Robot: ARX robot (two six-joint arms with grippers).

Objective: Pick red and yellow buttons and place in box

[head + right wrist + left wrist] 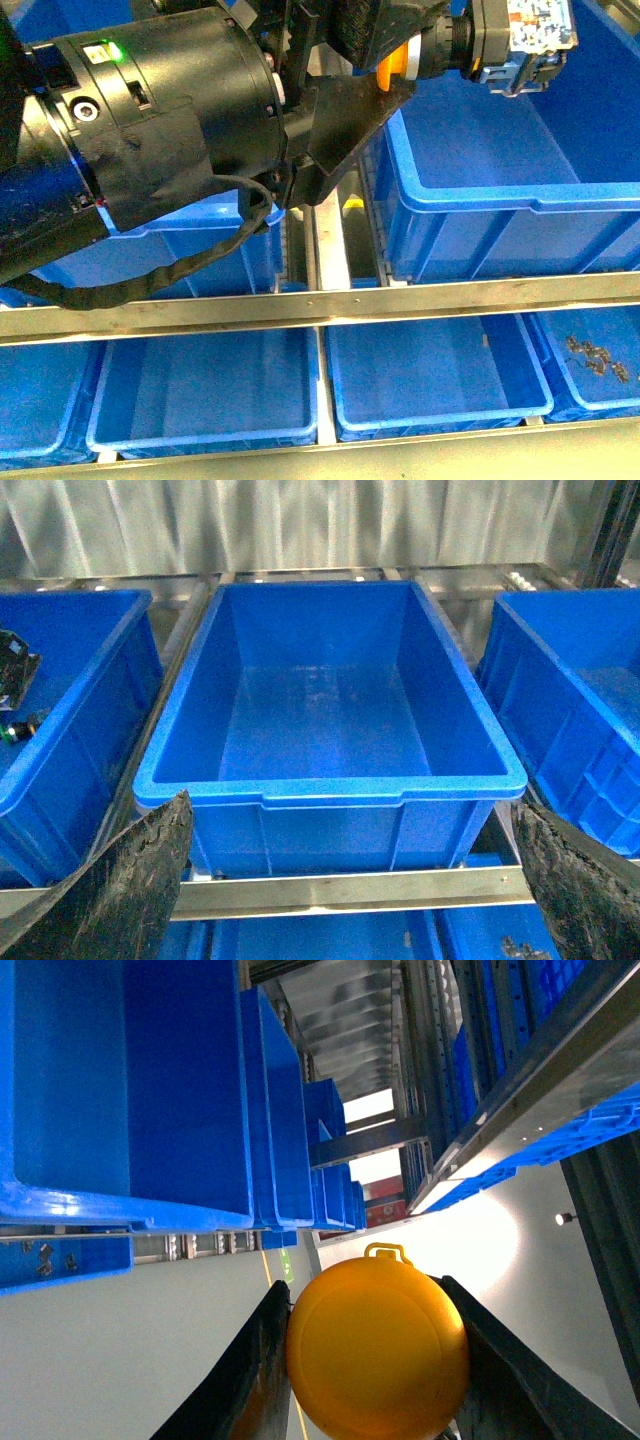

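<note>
My left gripper is shut on a yellow button. Its dark body and blue-white contact block stick out to the right, above the near-left corner of the box. In the left wrist view the round yellow cap fills the gap between the two black fingers. The box is a large deep blue crate, and its inside looks bare. My right gripper is open in front of the box with nothing between its fingers. No red button is in view.
A crate left of the box holds a green-capped switch and a contact block. Another blue crate stands on the right. A metal rail runs below, over shallow bins; one holds small dark parts.
</note>
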